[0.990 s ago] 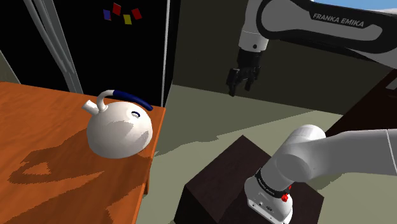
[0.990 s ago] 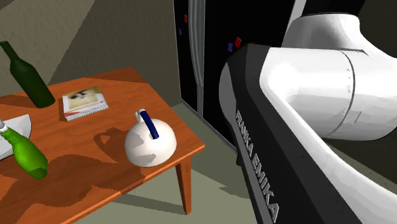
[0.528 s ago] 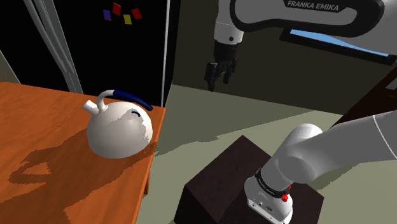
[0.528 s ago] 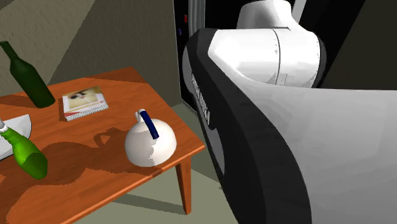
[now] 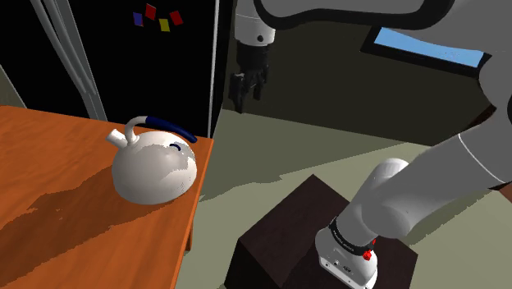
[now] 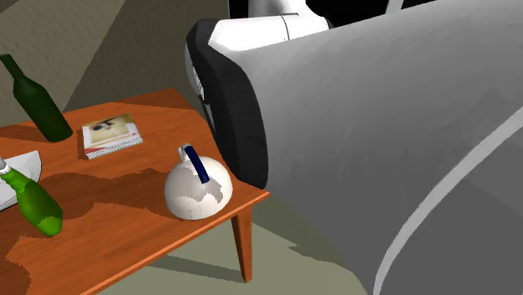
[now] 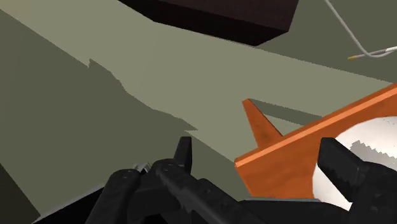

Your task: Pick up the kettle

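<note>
The white kettle [image 5: 154,168] with a blue handle sits left of centre in the shoulder view, near the corner of the orange tabletop [image 5: 49,172]. The black hand [image 5: 244,98] hangs in the upper middle of that frame, up and right of the kettle and well apart from it. Its fingers are spread, holding nothing.

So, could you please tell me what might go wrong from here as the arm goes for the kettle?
1. The kettle stands near the corner of the table; a sideways nudge from the end effector, now off the table edge with fingers open, could push it off.
2. Its body is round and smooth, so a grasp there may slip; the thin blue handle looks safer but needs precise alignment.
</note>
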`<action>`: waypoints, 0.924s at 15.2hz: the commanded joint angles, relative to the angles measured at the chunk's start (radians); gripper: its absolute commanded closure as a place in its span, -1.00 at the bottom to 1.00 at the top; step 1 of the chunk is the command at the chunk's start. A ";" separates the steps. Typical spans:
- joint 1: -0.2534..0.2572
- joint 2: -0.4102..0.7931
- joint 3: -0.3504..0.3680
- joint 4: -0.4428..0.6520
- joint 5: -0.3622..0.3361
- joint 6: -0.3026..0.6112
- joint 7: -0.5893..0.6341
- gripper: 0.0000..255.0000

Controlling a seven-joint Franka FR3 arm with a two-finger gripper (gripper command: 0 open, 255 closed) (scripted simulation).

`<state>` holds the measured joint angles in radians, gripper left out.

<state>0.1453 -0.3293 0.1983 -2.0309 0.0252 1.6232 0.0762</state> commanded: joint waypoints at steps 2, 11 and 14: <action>0.030 0.079 0.043 0.089 -0.011 0.002 -0.006 -1.00; 0.122 0.323 0.162 0.384 -0.095 -0.024 -0.028 -1.00; 0.162 0.408 0.200 0.494 -0.138 -0.046 -0.033 -1.00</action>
<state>0.2940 0.0436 0.3861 -1.5846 -0.0950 1.5882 0.0464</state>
